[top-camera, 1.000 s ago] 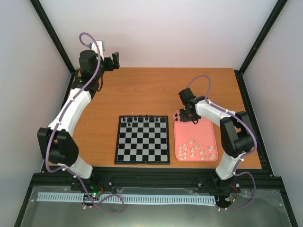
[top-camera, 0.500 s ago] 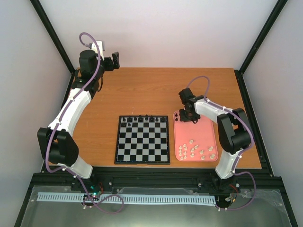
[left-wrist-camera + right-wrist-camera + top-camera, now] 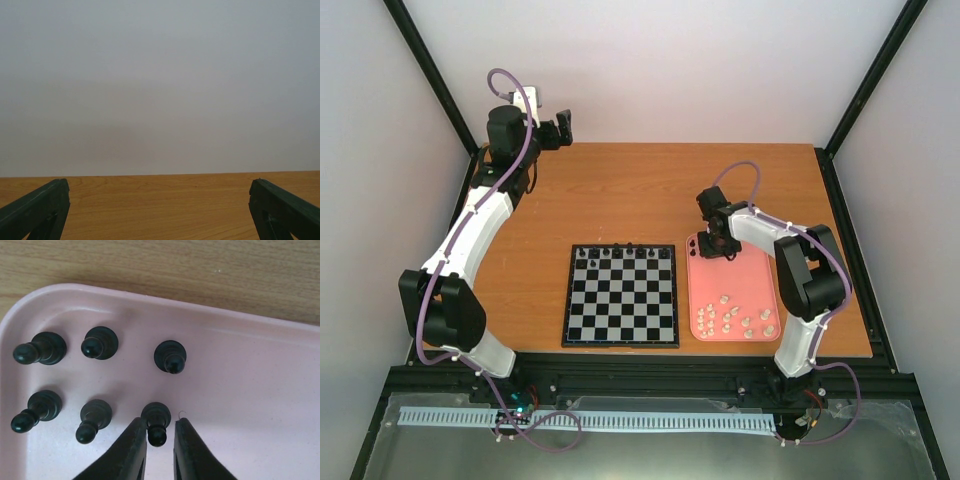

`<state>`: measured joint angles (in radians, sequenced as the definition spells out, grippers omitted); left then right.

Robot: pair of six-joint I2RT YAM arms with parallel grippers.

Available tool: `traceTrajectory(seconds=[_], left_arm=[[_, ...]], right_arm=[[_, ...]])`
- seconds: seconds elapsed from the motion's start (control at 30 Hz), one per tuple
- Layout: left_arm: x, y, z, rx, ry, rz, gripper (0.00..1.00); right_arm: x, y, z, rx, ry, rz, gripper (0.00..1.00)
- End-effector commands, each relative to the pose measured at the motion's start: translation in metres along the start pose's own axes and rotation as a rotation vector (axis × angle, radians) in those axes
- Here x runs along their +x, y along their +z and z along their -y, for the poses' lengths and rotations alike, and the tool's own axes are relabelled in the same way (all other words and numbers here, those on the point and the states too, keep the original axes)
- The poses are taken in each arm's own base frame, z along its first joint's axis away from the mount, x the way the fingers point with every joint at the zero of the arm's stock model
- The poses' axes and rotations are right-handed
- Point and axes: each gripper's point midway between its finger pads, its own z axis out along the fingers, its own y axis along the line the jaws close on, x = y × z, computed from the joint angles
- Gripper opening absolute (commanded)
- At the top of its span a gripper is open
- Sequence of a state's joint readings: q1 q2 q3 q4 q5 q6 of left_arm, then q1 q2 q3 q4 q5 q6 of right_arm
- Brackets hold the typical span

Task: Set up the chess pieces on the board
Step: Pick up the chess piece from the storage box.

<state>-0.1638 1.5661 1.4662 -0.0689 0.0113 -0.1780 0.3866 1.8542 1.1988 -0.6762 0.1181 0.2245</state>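
Right elbow is swung slightly inward versus a second ago. Right gripper is narrowed to a slim gap around one black pawn on the pink tray; a firm grip is not confirmed. Pawn is stood upright, centred between the jaws. Board is well left of the jaws. Left gripper is spread wide, empty, farther off. No writing is seen.

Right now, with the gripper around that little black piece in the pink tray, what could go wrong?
The right gripper straddles one tiny black pawn; it may slip or tip when pinched. A neighbouring pawn stands close beside the gripper and could get knocked over on the lift. The board already has pieces along its far row, which a tilted pawn might bump.
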Motion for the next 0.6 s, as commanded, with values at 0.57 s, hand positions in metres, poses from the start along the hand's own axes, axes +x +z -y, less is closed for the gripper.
traceTrajectory(seconds=[0.57], left_arm=[[-0.019,-0.006,0.005,0.015,0.011,0.046,1.00]], right_arm=[[-0.015,-0.060,-0.011,-0.031,-0.026,0.077,0.05]])
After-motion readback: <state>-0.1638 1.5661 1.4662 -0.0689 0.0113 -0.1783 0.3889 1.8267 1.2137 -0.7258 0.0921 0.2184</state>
